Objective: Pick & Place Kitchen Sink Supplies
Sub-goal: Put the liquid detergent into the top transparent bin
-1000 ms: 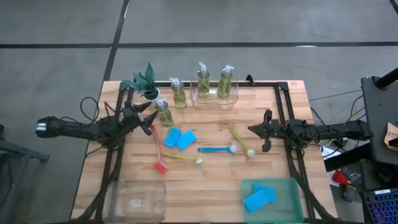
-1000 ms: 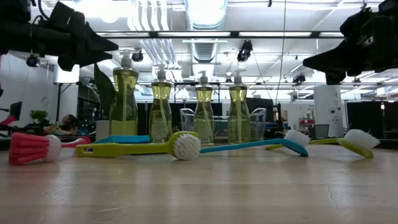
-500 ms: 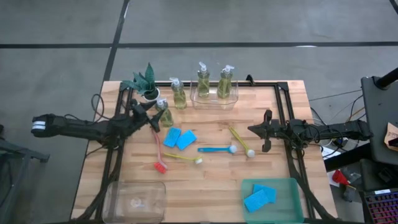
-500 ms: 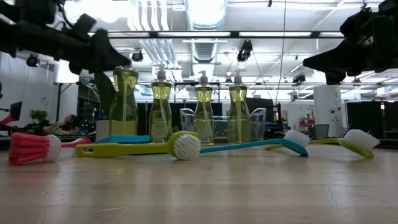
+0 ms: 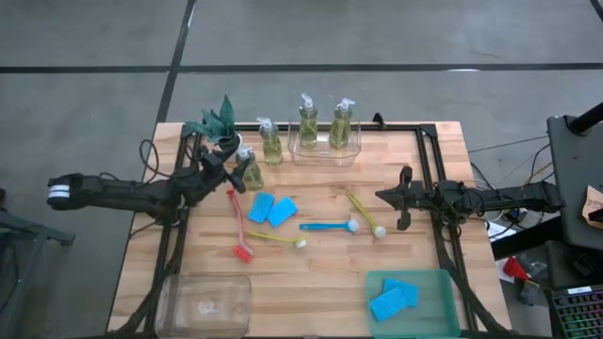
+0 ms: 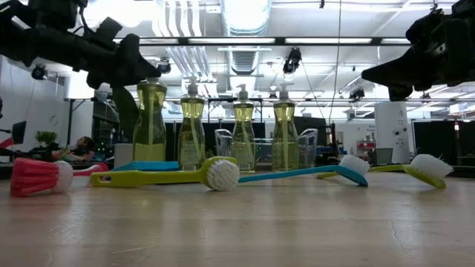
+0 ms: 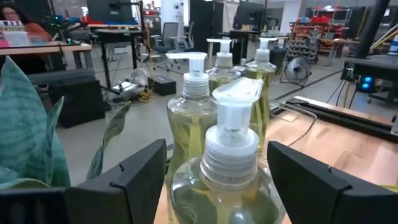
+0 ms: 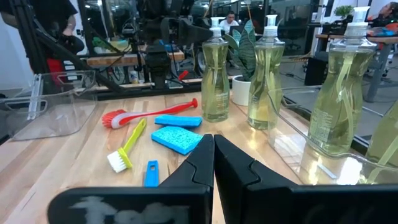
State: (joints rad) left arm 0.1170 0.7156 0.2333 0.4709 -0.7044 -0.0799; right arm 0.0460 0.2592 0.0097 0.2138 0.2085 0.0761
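My left gripper (image 5: 233,173) is open and level at the left-most soap bottle (image 5: 250,173). In the left wrist view its fingers (image 7: 140,174) stand on either side of the bottle's neck and shoulder (image 7: 217,180), a gap showing on each side. A second bottle (image 5: 271,143) stands behind it, and two more (image 5: 308,123) stand in a clear tray (image 5: 325,153). Two blue sponges (image 5: 271,209) and the red (image 5: 237,226), yellow (image 5: 278,239), blue (image 5: 325,226) and lime (image 5: 366,215) brushes lie mid-table. My right gripper (image 5: 403,201) hangs shut at the right, nothing in it.
A green plant in a white pot (image 5: 220,124) stands close behind my left gripper. A teal bin (image 5: 443,306) at the near right holds two blue sponges (image 5: 394,298). A clear tub (image 5: 205,303) sits at the near left. Black rails (image 5: 429,160) frame the table.
My left gripper has moved toward the table's far edge and toward the left-most soap bottle, swinging a little toward it. Its open fingers now flank the bottle's neck. The bottle has stayed where it was.
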